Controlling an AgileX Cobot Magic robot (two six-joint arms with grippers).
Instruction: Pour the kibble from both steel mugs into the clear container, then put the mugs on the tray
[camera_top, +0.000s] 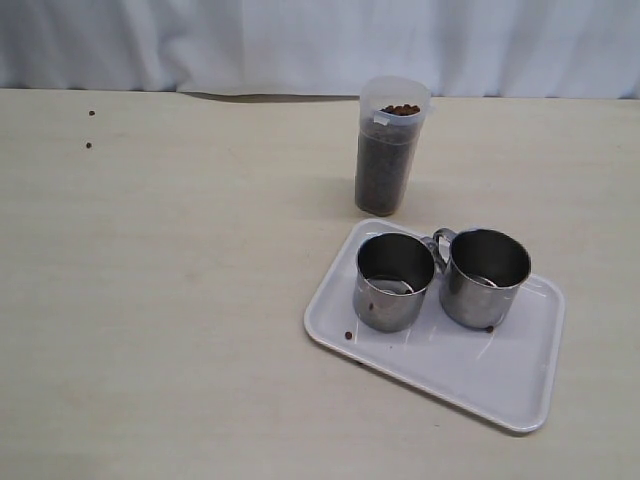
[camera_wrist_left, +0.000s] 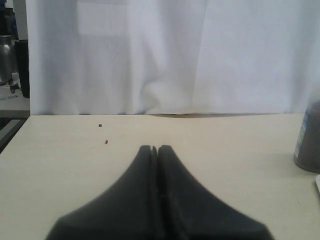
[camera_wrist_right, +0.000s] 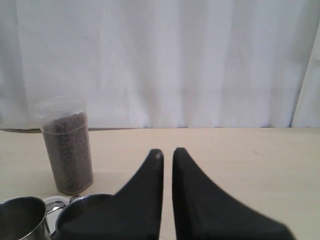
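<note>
Clear container (camera_top: 390, 150) stands upright behind tray (camera_top: 520, 395).

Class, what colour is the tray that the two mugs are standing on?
White. The tray shows best in the exterior view.

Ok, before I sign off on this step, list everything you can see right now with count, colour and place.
Steel mugs: two, shiny silver, upright side by side on the tray, one left, one right; both look empty.
Tray: one, white, on the table's right side.
Clear container: one, see-through, standing behind the tray, nearly full of kibble.
Loose kibble: a few dark brown pellets, two far left on the table, one on the tray's left edge.
Table: one, pale beige.
Curtain: white, behind the table.
Left pincer: black, shut, empty.
Right pincer: black, tips slightly apart, empty.
</note>
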